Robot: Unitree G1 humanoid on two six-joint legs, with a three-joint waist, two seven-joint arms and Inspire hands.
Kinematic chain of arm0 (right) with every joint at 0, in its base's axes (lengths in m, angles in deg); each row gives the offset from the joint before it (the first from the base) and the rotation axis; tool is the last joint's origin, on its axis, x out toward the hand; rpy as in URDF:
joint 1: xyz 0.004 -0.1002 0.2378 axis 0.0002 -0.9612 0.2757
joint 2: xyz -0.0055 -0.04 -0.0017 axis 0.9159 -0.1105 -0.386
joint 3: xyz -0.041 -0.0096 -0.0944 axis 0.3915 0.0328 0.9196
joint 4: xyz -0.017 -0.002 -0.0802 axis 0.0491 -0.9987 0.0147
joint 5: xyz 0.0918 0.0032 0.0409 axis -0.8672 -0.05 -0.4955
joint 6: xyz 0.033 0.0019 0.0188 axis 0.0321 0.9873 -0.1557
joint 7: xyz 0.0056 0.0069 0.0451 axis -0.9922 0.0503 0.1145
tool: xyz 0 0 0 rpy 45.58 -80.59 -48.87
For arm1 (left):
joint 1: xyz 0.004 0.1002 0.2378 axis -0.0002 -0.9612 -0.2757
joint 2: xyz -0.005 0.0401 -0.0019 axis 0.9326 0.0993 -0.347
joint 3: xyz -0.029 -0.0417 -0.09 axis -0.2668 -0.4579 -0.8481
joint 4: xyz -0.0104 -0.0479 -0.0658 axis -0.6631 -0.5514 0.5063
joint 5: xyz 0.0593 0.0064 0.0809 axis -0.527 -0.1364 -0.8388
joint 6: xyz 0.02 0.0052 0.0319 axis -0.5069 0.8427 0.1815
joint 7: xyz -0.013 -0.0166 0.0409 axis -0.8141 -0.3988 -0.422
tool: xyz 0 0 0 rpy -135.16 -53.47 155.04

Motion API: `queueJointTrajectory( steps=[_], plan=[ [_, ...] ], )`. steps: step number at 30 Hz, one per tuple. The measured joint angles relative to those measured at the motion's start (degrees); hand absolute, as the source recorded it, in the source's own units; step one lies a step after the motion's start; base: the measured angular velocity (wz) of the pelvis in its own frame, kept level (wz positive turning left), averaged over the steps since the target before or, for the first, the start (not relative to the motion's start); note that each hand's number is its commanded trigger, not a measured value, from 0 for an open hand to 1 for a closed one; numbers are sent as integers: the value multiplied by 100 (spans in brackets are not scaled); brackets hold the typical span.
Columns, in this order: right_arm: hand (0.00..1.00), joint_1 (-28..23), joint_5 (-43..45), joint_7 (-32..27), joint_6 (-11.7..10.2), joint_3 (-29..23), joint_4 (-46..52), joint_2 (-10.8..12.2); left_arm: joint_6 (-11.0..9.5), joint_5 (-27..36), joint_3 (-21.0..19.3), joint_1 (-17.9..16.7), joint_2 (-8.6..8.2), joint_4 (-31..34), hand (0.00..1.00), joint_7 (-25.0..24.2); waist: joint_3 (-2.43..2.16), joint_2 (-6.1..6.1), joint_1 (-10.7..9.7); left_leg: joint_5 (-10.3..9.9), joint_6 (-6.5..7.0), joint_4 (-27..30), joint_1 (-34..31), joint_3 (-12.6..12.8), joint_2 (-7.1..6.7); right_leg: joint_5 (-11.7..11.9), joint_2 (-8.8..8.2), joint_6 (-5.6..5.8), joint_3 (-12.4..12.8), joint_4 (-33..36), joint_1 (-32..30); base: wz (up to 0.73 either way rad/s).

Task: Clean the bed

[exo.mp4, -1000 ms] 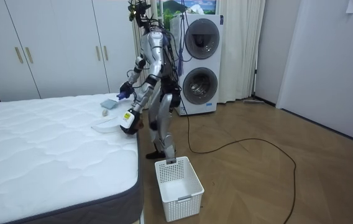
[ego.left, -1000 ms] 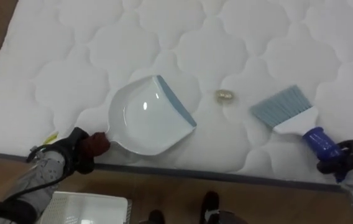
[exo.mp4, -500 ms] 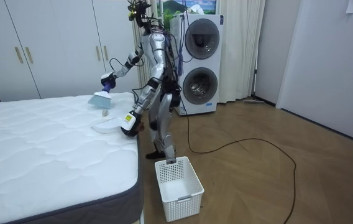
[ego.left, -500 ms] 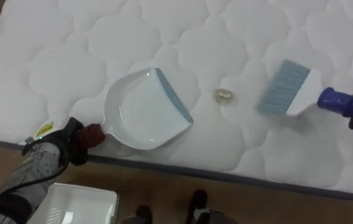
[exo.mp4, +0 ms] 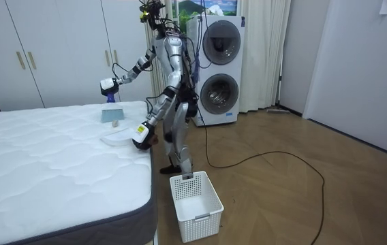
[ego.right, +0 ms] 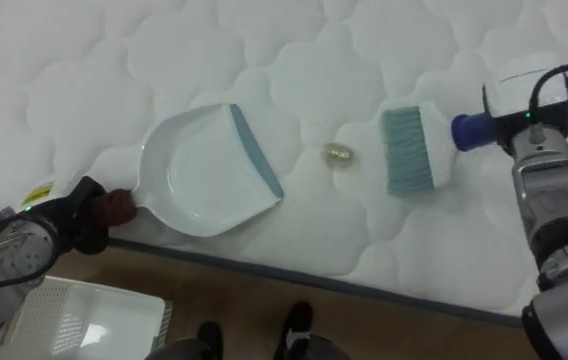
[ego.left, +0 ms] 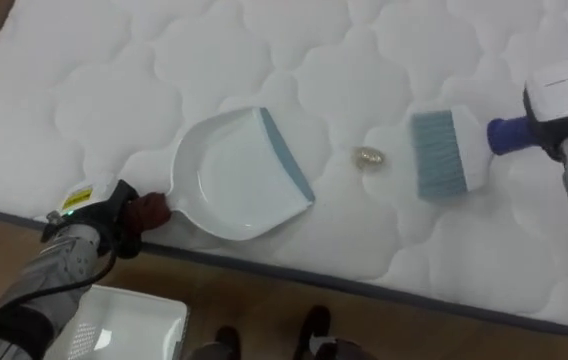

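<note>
Centre of frame: dustpan [ego.left: 234, 175] flat on mattress [ego.left: 164, 60] near its lower edge, handle clasped in left hand [ego.left: 114, 215] at lower left. Just right of pan's lip, small golden scrap [ego.left: 368, 157] — then brush [ego.left: 442, 152], blue handle gripped by right hand [ego.right: 521, 118] at right edge.

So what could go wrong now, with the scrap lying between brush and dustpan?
The scrap is small and roundish; a hard stroke of the brush in the right hand might flick it past the dustpan. The mattress is quilted, so the pan's lip, held by the left hand, may not lie flat, and the scrap could slip beneath.
</note>
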Motion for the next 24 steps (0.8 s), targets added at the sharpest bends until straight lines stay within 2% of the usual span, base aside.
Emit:
queueJointTrajectory(
  steps=[2,9,24],
  plan=[
    [100,-1,303,36,53,236,260,0,0,0,0,-5,32,-19,100,3,-4,-55,20,12,-18,-69,59,0,31,49,57,-2,-10,-148,101,-2],
    [100,-2,1051,302,160,440,995,-9,-1,5,6,-20,37,-13,100,-12,-6,-74,18,15,-24,-70,4,-83,75,73,99,0,-146,-314,183,7],
    [100,-15,1141,479,202,629,1231,-20,5,38,7,-22,37,57,100,-125,-22,-49,13,17,-28,-70,-30,-136,77,77,94,0,-215,-320,184,1]
  ],
)
